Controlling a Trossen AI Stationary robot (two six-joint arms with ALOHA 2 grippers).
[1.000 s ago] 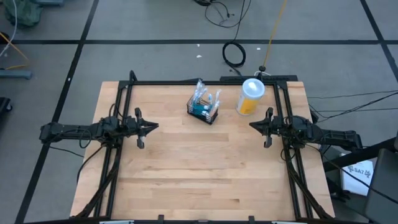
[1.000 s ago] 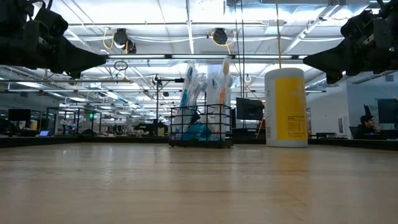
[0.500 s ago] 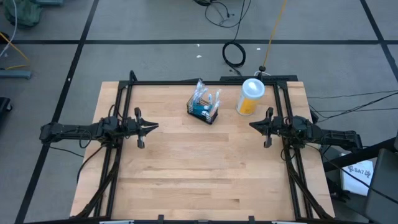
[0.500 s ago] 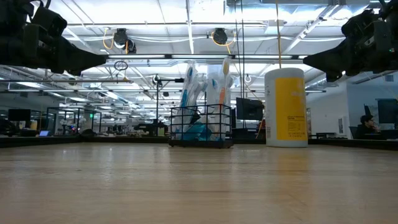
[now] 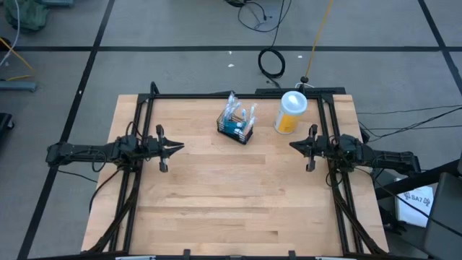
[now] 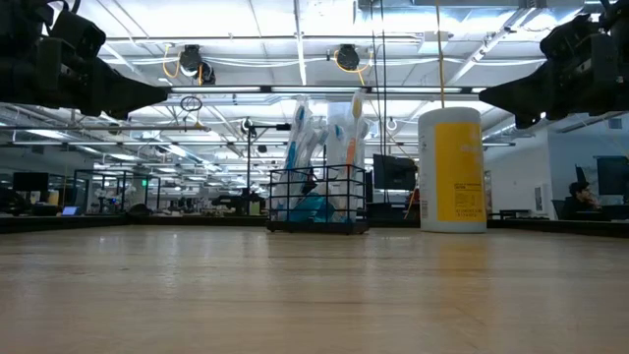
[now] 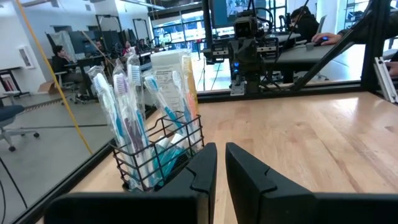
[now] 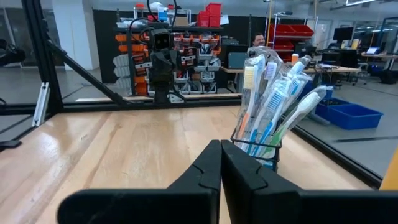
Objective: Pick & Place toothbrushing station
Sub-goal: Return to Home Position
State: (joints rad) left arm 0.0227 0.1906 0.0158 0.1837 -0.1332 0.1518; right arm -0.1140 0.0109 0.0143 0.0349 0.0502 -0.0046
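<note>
Evidently the sorting is finished: the toothbrushing station [image 5: 238, 129] stands upright on the bench [image 5: 216, 217] near the far edge, about midway across, with a bunch of toothbrushes [image 6: 324, 138] standing in it, blue, white and one orange, heads up. Just beside it on the right arm's side, not touching, is the yellow cup [image 5: 290, 113] with its white lid. Both arms lie low and level at the bench's sides, well apart from the basket. The left claw [image 5: 177, 147] points inward, its fingers drawn to a narrow slit and pinching nothing. The right claw [image 5: 294, 146] mirrors it, fingers pressed together and likewise empty. I judge the step in hand to be the return to rest, and it looks all but done, so the next move calls for little more than settling in place. The middle and near half of the bench give open room. The limits are the black frame [image 5: 188, 96] along the far edge and the side rails over which each arm lies.
</note>
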